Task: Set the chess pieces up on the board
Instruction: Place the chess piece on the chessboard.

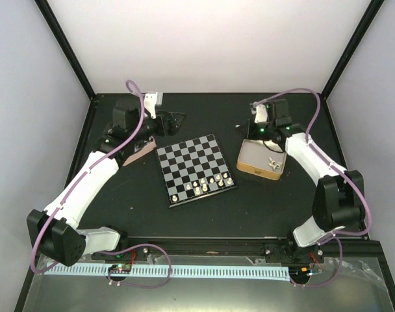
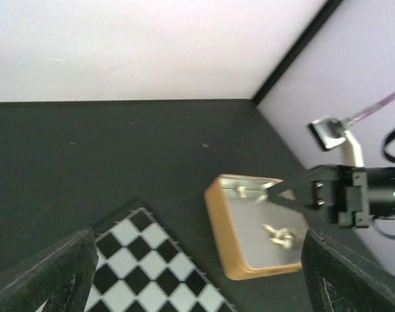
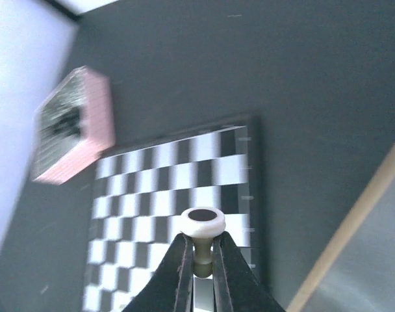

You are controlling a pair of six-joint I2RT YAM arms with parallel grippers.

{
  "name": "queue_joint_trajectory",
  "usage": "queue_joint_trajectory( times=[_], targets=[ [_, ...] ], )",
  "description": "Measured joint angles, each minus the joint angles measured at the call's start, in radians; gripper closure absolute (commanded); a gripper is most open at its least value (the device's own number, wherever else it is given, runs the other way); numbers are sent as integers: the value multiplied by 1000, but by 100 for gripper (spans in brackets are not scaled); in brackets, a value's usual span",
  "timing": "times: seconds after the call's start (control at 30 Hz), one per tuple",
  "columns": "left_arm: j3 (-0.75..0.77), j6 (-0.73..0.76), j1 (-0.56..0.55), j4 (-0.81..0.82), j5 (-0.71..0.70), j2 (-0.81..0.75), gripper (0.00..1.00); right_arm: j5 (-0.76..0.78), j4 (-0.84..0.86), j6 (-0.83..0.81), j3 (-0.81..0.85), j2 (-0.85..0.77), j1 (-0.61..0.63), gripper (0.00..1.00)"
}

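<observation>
The board (image 1: 196, 169) lies at the table's middle, with several cream-white chess pieces (image 1: 207, 185) standing on its near rows. My right gripper (image 3: 202, 242) is shut on the stem of a white piece (image 3: 203, 222), whose round base with its dark disc faces the camera, above the board (image 3: 165, 195). In the top view this gripper (image 1: 248, 130) hangs by the far left corner of the tan box (image 1: 262, 161). A few white pieces (image 2: 279, 235) lie in that box. My left gripper (image 2: 197, 246) is open and holds nothing, at the back left (image 1: 166, 122).
A pinkish tray (image 3: 74, 123) holding dark pieces lies beyond the board's far left corner, partly under the left arm (image 1: 140, 153). The tan box's rim (image 3: 353, 224) runs just right of my right gripper. Black frame posts and pale walls close off the back.
</observation>
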Motion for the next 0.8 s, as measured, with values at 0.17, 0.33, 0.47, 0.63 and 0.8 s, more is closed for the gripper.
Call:
queue_joint_trajectory(
  times=[0.17, 0.33, 0.47, 0.63, 0.8],
  targets=[
    [-16, -118, 0, 41, 164, -3, 15, -205, 90, -39, -28, -53, 114, 94],
    [-151, -241, 0, 79, 262, -44, 22, -320, 163, -78, -31, -55, 235, 94],
    [-342, -367, 0, 139, 318, -94, 25, -349, 233, -112, -58, -47, 330, 95],
    [-494, -508, 0, 193, 364, -165, 26, -352, 323, -138, -142, -45, 438, 95],
    [-527, -604, 0, 244, 377, -248, 35, -338, 377, -152, -192, -41, 527, 94]
  ],
)
